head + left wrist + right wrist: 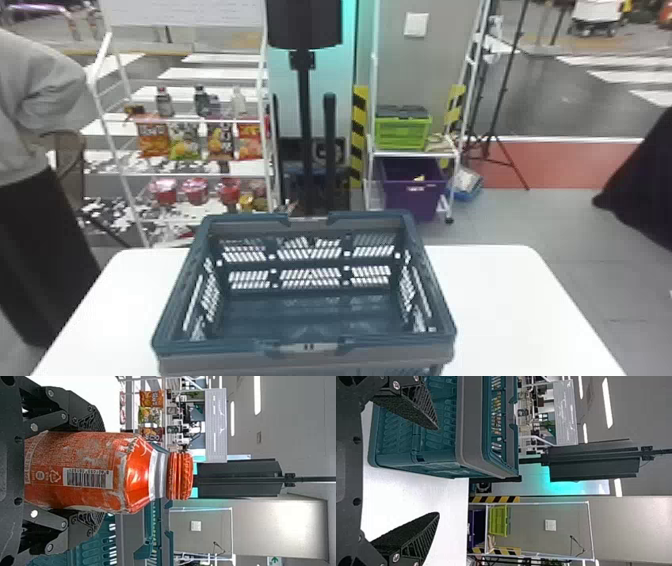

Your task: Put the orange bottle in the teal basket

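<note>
The teal basket (305,345) stands on the white table, its inside holding nothing that I can see. In the left wrist view the orange bottle (91,471) is held between the two black fingers of my left gripper (89,473), one against each side. The bottle stands upright in the room, its cap pointing away from the gripper, and the basket (130,538) is beyond and beside it. My right gripper (437,471) is wide apart with nothing between its fingers, close to the basket's outer wall (435,459) in the right wrist view.
The white table (500,300) extends on both sides of the basket. Behind it stand a shelf rack with snack bags (185,140) and bottles, a black post, and a rack with a green crate (402,132) and a purple bin (414,195).
</note>
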`<state>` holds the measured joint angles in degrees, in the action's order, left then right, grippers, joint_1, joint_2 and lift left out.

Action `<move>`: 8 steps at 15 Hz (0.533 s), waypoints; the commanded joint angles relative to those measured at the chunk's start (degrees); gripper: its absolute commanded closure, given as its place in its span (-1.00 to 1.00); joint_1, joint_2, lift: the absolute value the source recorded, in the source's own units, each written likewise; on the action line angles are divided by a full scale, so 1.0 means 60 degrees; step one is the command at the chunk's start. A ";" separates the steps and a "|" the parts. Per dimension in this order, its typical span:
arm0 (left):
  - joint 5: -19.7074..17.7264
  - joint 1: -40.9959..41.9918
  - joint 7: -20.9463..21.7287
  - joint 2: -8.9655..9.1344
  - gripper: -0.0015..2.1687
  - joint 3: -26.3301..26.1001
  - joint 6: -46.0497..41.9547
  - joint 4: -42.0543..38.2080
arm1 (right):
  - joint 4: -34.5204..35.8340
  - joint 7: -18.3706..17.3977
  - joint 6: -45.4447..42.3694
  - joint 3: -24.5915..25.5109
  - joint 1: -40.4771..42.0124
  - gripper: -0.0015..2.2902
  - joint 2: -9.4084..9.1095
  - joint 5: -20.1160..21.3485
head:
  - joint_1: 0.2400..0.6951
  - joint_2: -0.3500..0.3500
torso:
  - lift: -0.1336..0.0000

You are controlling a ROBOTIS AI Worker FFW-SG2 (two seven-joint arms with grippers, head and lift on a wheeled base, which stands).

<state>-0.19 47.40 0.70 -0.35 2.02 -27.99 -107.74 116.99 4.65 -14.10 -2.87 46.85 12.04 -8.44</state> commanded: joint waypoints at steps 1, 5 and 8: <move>-0.0012 -0.0019 0.0000 0.0083 -0.40 0.0000 0.0000 0.0012 | -0.0001 0.0001 0.0000 0.0010 0.0000 -0.89 0.0000 0.0000 | 0.14 0.00 | 1.00; -0.0056 -0.0019 0.0044 0.0083 -0.40 0.0000 0.0000 -0.0003 | 0.0014 0.0001 0.0000 0.0010 0.0000 -0.89 0.0015 0.0000 | 0.14 0.00 | 1.00; -0.0056 -0.0019 0.0044 0.0083 -0.40 0.0000 0.0000 -0.0032 | 0.0043 0.0001 0.0000 0.0010 0.0015 -0.89 0.0015 0.0000 | 0.14 0.00 | 1.00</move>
<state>-0.53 47.28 0.96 -0.35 2.02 -27.99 -107.86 117.18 4.65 -14.10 -2.81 46.86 12.11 -8.44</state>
